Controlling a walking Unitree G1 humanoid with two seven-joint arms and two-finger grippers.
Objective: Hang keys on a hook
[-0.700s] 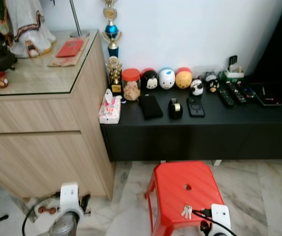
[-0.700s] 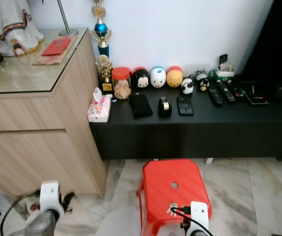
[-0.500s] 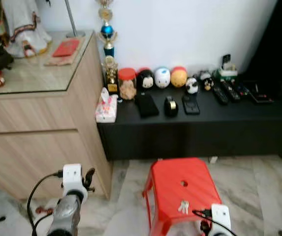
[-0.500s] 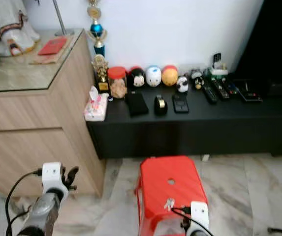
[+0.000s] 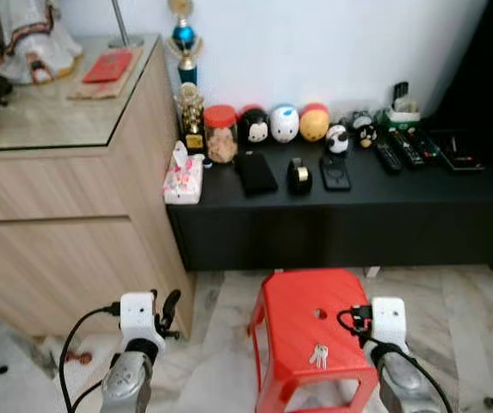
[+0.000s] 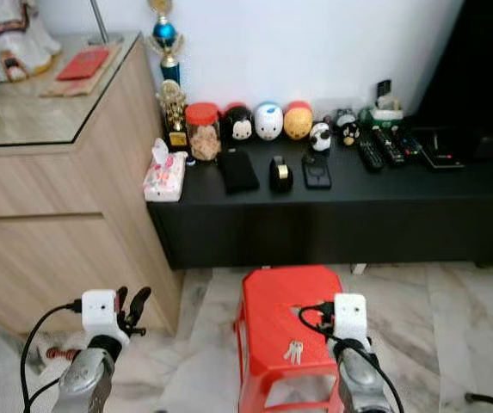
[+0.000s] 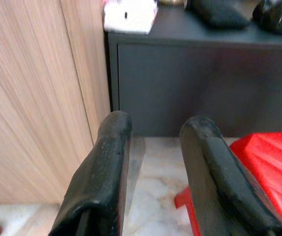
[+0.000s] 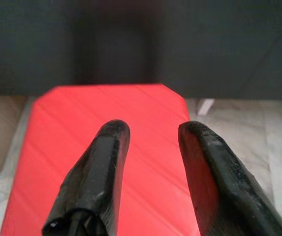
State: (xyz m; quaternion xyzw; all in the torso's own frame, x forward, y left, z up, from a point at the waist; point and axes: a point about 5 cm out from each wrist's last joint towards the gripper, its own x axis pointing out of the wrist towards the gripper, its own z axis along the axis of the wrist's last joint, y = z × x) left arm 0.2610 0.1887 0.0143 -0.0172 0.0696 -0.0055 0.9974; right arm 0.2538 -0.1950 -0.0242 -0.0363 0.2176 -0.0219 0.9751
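Note:
A small bunch of silver keys (image 5: 318, 354) lies on the near part of a red plastic stool (image 5: 302, 310) standing on the marble floor. My right gripper (image 8: 150, 132) is open, held low over the stool's top with nothing between its fingers; its white wrist (image 5: 389, 318) sits just right of the keys. To the left of the stool, my left gripper (image 5: 169, 304) is raised and open. It faces the gap where the wooden cabinet (image 7: 27, 98) meets the black console.
A low black console (image 5: 349, 215) against the white wall carries a jar, round toys, phones, a tape holder and remotes. A tissue pack (image 5: 183, 176) lies at its left end. A trophy stands beside the tall wooden cabinet (image 5: 65, 232). Cables run along my arms.
Both arms have come up into view. The right wrist rose from the stool's front edge to beside the keys. The camera shifted, so the whole scene sits a little differently.

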